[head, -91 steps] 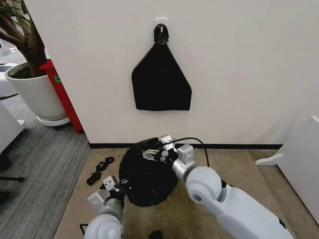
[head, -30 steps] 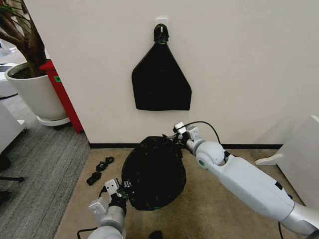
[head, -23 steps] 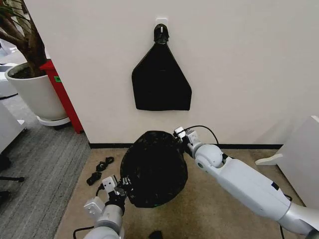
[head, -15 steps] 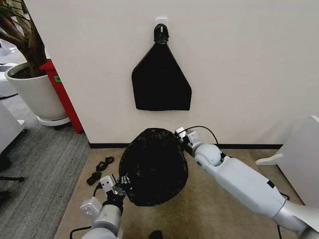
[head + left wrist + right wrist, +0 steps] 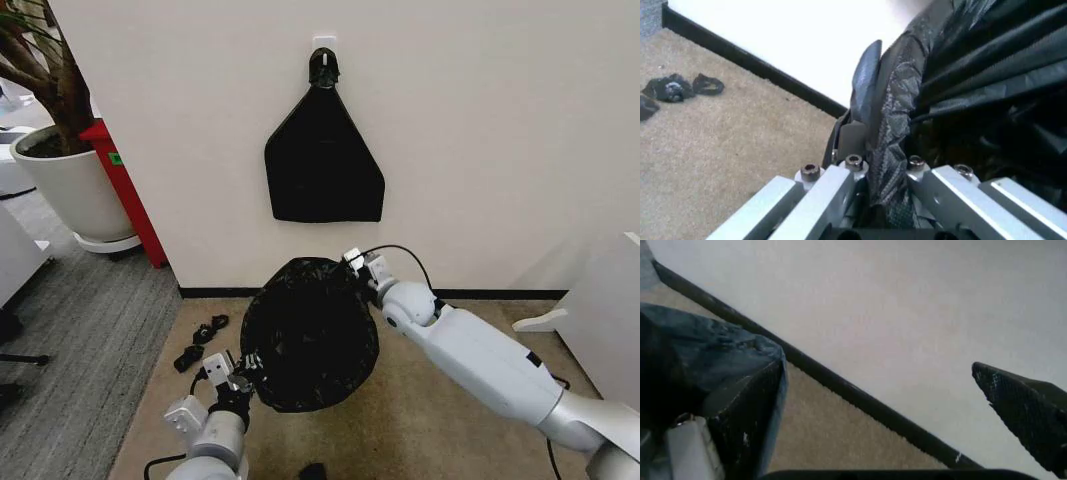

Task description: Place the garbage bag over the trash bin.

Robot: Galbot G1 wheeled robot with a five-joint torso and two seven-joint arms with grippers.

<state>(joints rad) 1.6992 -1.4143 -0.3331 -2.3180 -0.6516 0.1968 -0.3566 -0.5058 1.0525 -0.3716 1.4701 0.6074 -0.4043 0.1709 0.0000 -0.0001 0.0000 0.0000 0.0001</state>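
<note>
Progress: you have the garbage bag point(image 5: 309, 335) stretched open between both arms, low over the beige carpet near the wall. The mouth looks spread wide, so the opening step reads as largely done.
Left to do: the trash bin is presumably under the bag, but the black plastic hides it, so you cannot confirm the bag is seated over its rim. Pulling the edge down and letting go remain, by my judgement.
Left gripper point(image 5: 240, 372): it sits at the near-left edge of the bag. In the left wrist view its fingers point(image 5: 863, 80) are clamped on a fold of the crinkly plastic point(image 5: 897, 125), with the film pinched between them, so it is grasping the bag's edge.
Right gripper point(image 5: 352, 268): it is at the far-right edge of the bag, close to the wall's black baseboard point(image 5: 470, 294). In the right wrist view black plastic point(image 5: 720, 375) drapes one finger while the other dark fingertip point(image 5: 1027, 415) stands well apart, so the jaws read as spread wide across the bag's edge, probably stretching it rather than pinching it.
Surroundings: a flat black triangular sheet point(image 5: 323, 165) hangs on the wall above, and small black scraps point(image 5: 200, 342) lie on the carpet to the left, well apart from the bag.
</note>
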